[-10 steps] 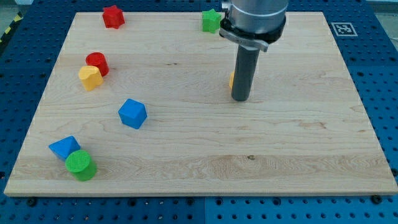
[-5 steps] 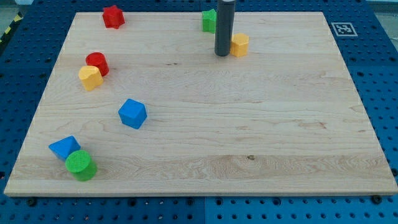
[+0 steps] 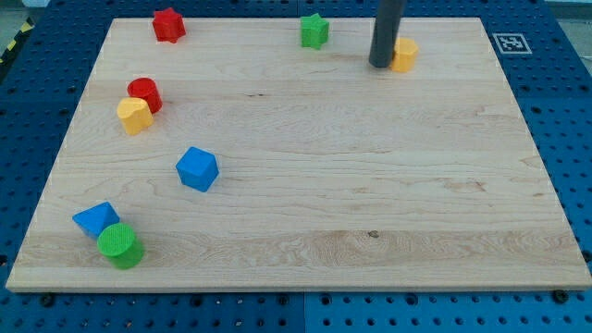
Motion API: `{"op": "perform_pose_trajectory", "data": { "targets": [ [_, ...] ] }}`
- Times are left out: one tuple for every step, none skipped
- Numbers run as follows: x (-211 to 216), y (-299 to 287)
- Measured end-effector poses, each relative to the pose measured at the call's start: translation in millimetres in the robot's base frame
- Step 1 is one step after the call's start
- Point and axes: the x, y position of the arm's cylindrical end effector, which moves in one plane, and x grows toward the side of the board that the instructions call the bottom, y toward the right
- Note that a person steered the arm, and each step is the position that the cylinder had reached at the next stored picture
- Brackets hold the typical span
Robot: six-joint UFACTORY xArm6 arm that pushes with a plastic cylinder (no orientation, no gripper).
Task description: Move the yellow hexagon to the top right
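Observation:
The yellow hexagon [image 3: 404, 55] lies near the view's top right on the wooden board [image 3: 388, 185]. My dark rod comes down from the view's top, and my tip [image 3: 380, 64] rests on the board right against the hexagon's left side. The rod hides a little of the hexagon's left edge.
A green star [image 3: 314, 30] sits at the top, left of my tip. A red star [image 3: 168, 24] is at top left. A red cylinder [image 3: 145, 92] and a yellow block [image 3: 134, 116] touch at left. A blue block [image 3: 197, 168] is mid-left. A blue triangle [image 3: 94, 219] and green cylinder [image 3: 119, 245] sit bottom left.
My tip and the yellow hexagon have moved up and to the right, from the board's middle to near the top right. The other blocks have not moved.

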Motion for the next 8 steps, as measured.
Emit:
{"op": "perform_pose_trajectory", "data": {
  "targets": [
    [0, 21],
    [0, 46],
    [0, 73],
    [1, 94],
    [18, 99],
    [30, 111],
    [24, 112],
    [4, 113]
  ]
}}
